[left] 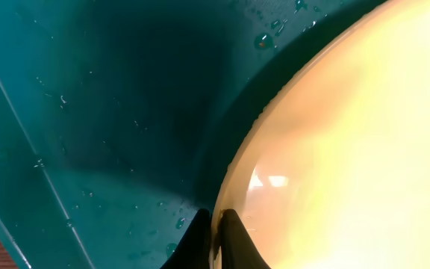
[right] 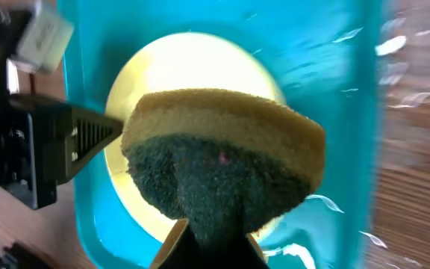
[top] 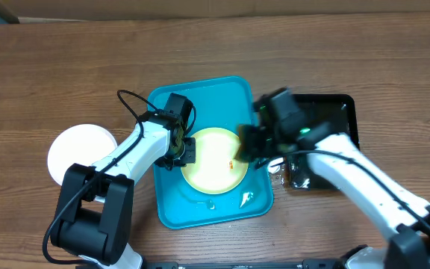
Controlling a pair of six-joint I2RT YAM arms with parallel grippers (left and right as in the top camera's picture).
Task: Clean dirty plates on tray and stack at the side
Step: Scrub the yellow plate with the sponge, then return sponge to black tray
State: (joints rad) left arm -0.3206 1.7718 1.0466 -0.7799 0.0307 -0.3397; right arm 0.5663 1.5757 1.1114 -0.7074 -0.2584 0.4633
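Starting at the far left: lying on the bare worktop [top: 21,90], well apart from the tray [top: 172,213], a white plate [top: 77,153], looking clean. Not telling whether one plate or a stack.

Moving right: pinching the left rim of the pale green plate [top: 211,161] with the left end effector [top: 182,148], fingers brought together on the edge, bracing the plate inside the tray.

Further right: gripping a sponge [right: 222,149], yellow on one face and dark green on the other, in the right end effector [right: 209,239], fingers clamped on its lower edge, hovering over the plate's right half beside the orange smear [top: 232,163].

Judging the step in hand as scrubbing that smear: worth pressing the sponge flat, working short strokes across the mark, pushing toward the braced rim rather than away, and allowing for a slippery base, going by the droplets in the tray.

Hard to make out: whether touching the plate yet; hiding the smear behind the sponge in the right wrist view; washing out the plate's surface in the left wrist view; covering part of the black tray [top: 334,112] at far right, contents unreadable.
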